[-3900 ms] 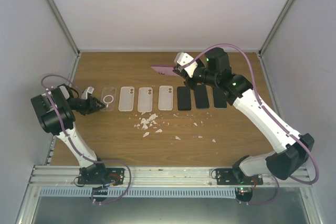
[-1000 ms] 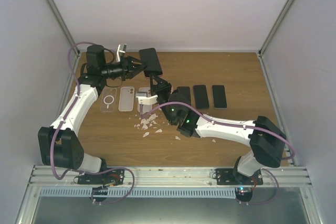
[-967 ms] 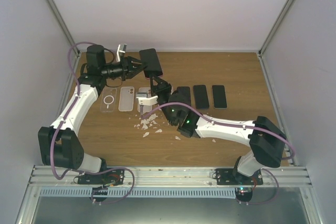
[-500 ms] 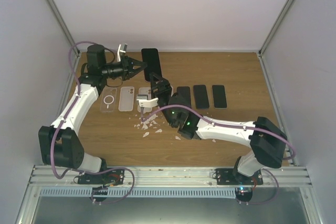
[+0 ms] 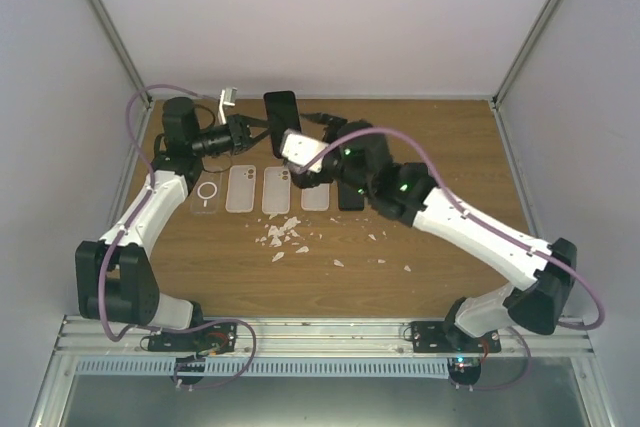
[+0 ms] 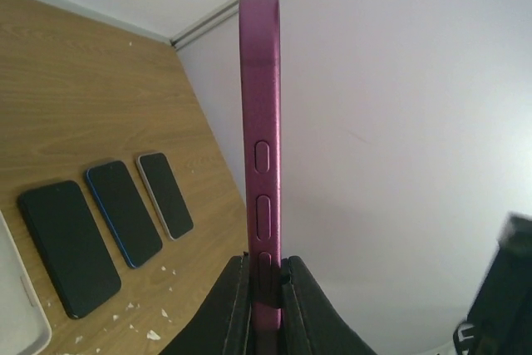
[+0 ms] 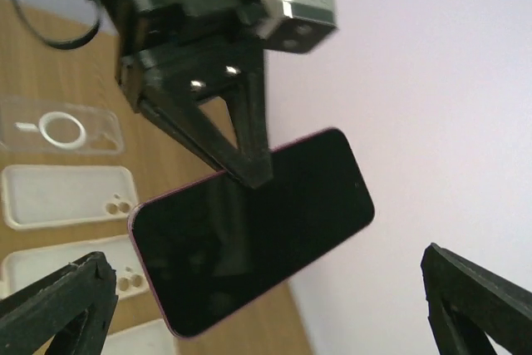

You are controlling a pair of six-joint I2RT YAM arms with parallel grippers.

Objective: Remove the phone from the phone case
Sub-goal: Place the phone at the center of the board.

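1 narrow pinch: left gripper [image 6: 264, 276] clamps only the edge of the magenta-cased black-screened phone [image 6: 262, 122], aloft above the worktop's [image 5: 450, 147] far edge; right gripper [image 7: 266, 301], jaws spread wide, could lever it loose when pushing.

The table [image 5: 450, 137] is brown wood-grain board and fills the middle of the overhead view. Behind it a plain white back wall [image 5: 320, 17] crosses the upper part of the frame. A pale left wall [image 5: 50, 97] and a pale right wall [image 5: 590, 97] close the sides. A slim metal post [image 5: 105, 27] slants up the upper left corner, and another stands at the upper right. Along the bottom a ribbed aluminium rail [image 5: 330, 332] edges the table, with a grey panel [image 5: 330, 397] below it. The light is soft and even, and the shadows are faint.
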